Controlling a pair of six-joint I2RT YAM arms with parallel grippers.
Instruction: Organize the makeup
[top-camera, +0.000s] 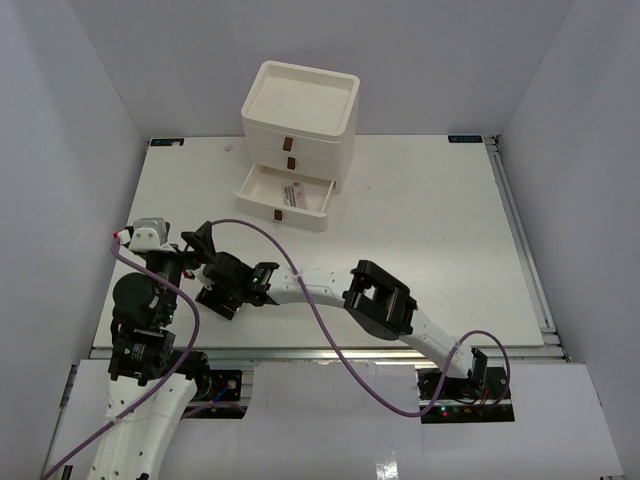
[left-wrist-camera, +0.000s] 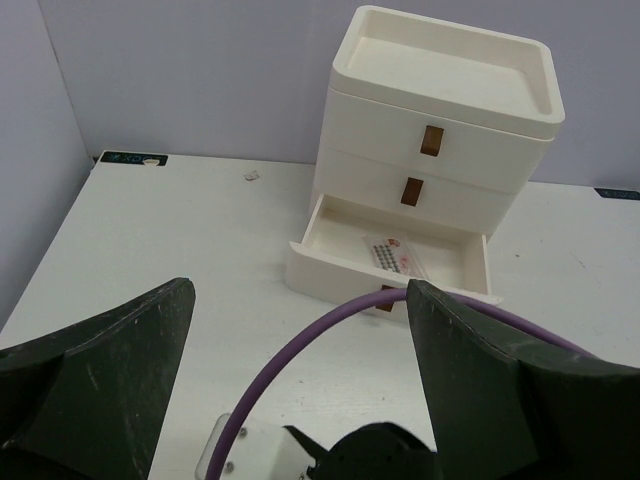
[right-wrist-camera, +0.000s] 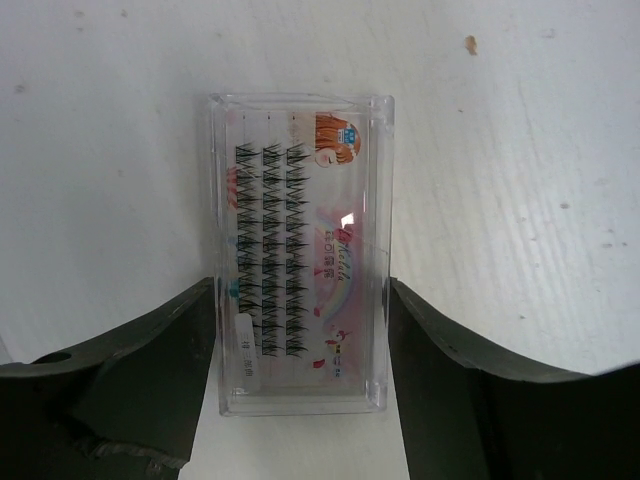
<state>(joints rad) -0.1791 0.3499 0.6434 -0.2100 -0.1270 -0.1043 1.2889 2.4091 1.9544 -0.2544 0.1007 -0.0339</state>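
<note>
Clear plastic sat between the jaws of your right end effector (right-wrist-camera: 300, 285): a slim lash case (right-wrist-camera: 300, 200) printed with rows of black lashes and a pink card. The dark fingers (right-wrist-camera: 150, 350) pressed against its two long sides near the end closest to the wrist, so I judged the grip to be closed on the case. You took it across its narrow width, likely because the jaws could not span it lengthwise. The case lay flat on the white tabletop (right-wrist-camera: 100, 150), and nothing showed it lifted. Most of its length stuck out past the fingertips, so it could have swung in the grip once raised.

Your left end effector (left-wrist-camera: 300, 290) stood wide apart with nothing in it. Held high and facing the cream drawer chest (top-camera: 298, 115), it looked parked clear of the working arm. A purple cable (left-wrist-camera: 300, 345) looped across its view.

At the far side of the tabletop, the chest's bottom drawer (left-wrist-camera: 330, 270) stood pulled out, the two above it shut. A flat packet (left-wrist-camera: 395, 255) with red print lay inside. That open drawer looked like the place meant for the case, well apart from where you held it. From overhead, the case was hidden under the arm.
</note>
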